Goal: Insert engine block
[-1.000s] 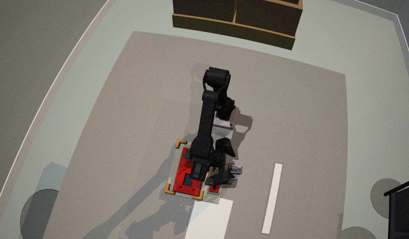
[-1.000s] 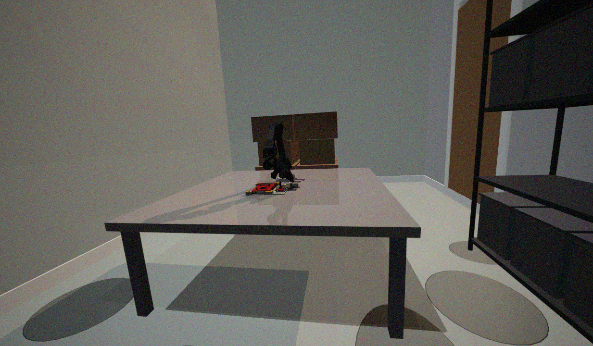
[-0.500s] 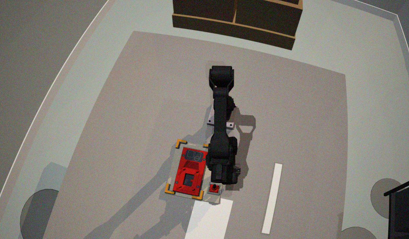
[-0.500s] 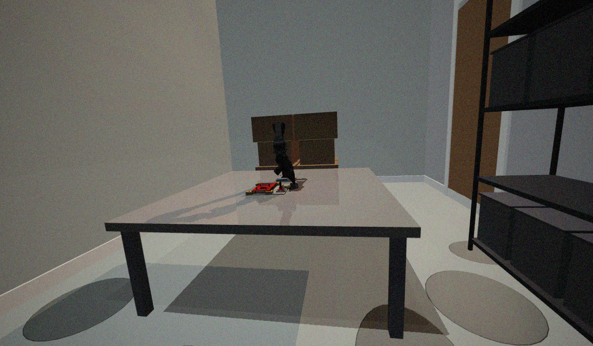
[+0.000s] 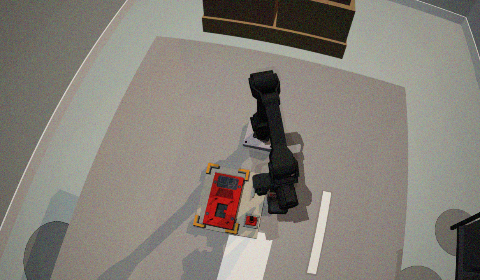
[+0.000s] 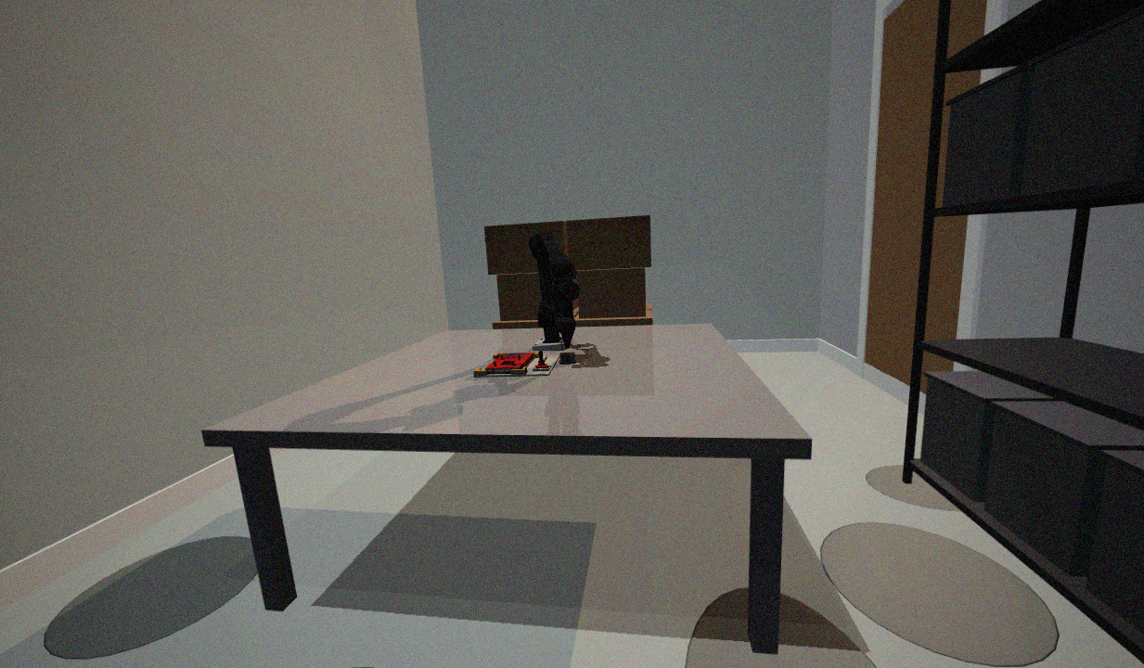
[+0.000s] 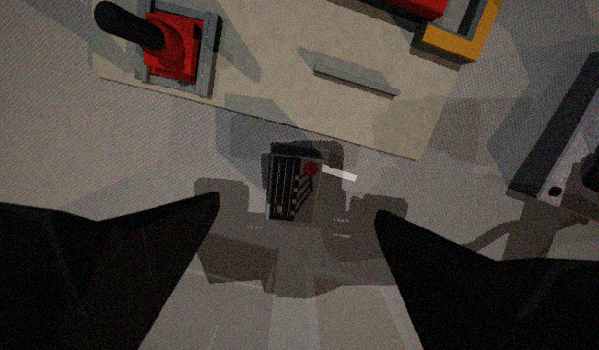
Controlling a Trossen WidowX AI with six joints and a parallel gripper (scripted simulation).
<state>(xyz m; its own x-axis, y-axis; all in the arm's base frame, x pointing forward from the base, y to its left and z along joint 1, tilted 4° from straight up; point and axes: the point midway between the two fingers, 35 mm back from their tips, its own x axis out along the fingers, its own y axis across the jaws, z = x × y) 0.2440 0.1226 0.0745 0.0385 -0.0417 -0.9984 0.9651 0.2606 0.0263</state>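
The engine block (image 5: 272, 195) (image 6: 566, 357) (image 7: 292, 187), dark with ribbed top details and a red round spot, stands on the table beside the beige base plate. The red car body (image 5: 229, 195) (image 6: 504, 362) (image 7: 428, 6) lies on the plate among yellow corner brackets. Its dark opening (image 5: 219, 210) is empty, with a small red rib at one side. My gripper (image 5: 268, 198) (image 7: 299, 209) is open and empty above the block, which shows between and beyond the fingertips in the wrist view. I cannot tell which side of the block has the slot.
A red piece with a black knob (image 5: 251, 220) (image 6: 541, 364) (image 7: 170, 63) stands on the plate near the block. A thin grey bar (image 7: 355, 80) lies on the plate. A white strip (image 5: 319, 233) lies to the right. The arm's pale base (image 5: 257, 144) is behind.
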